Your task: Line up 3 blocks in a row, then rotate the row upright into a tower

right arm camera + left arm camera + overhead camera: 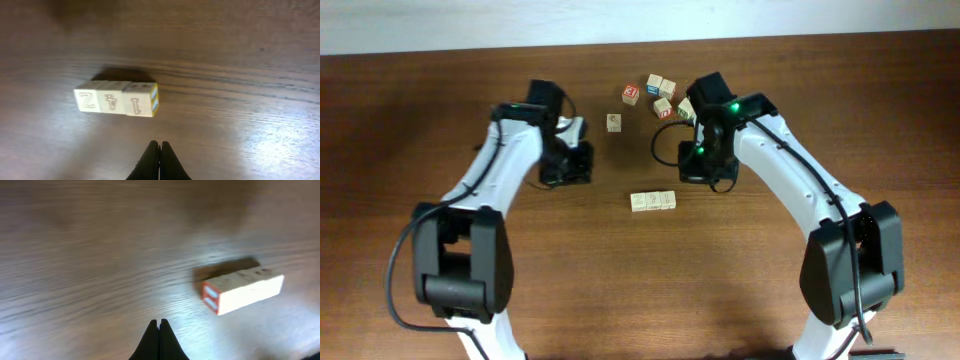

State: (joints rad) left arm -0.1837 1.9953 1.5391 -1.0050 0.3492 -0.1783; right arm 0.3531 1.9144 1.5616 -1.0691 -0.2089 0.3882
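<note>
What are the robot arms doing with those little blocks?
Two robot arms are working at a table, and their job is to turn three blocks. Those blocks lie touching in a short row in the middle. Right now nobody holds them. The left tool and the right tool are both shut and empty, each a little way from the row. Some other blocks sit loose at the far side.

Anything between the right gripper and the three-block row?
Nothing. Only bare tabletop separates the shut right gripper from the row of blocks, as the right wrist view shows.
</note>
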